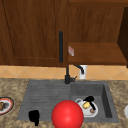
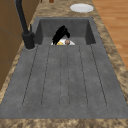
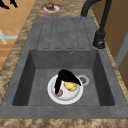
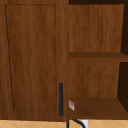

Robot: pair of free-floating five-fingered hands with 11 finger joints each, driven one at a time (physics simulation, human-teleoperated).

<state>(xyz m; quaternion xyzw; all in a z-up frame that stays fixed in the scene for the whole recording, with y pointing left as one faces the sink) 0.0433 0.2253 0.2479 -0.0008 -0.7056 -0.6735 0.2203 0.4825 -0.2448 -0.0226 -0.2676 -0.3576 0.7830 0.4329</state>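
Observation:
A white plate (image 1: 96,110) lies in the sink basin (image 1: 106,100) with a yellow piece of food (image 1: 86,105) and a small brown piece (image 1: 92,111) on it. My right hand (image 1: 89,99) arches over that plate, above the yellow piece, with long fingers reaching down toward the brown piece. From the right side, the right hand (image 3: 64,75) covers the plate (image 3: 65,99), one fingertip by the brown piece (image 3: 59,93) and the yellow piece (image 3: 70,86) beside it. My left hand (image 1: 34,116) hangs relaxed in front of the counter, clear of the drainboard, holding nothing.
A big red ball (image 1: 67,114) sits in front of the sink. A plate with food (image 1: 4,105) rests on the left counter, another white plate (image 2: 81,7) on the right counter. The black faucet (image 1: 67,77) stands behind the sink, under a closed cabinet door (image 4: 32,57) and open shelves (image 4: 96,106).

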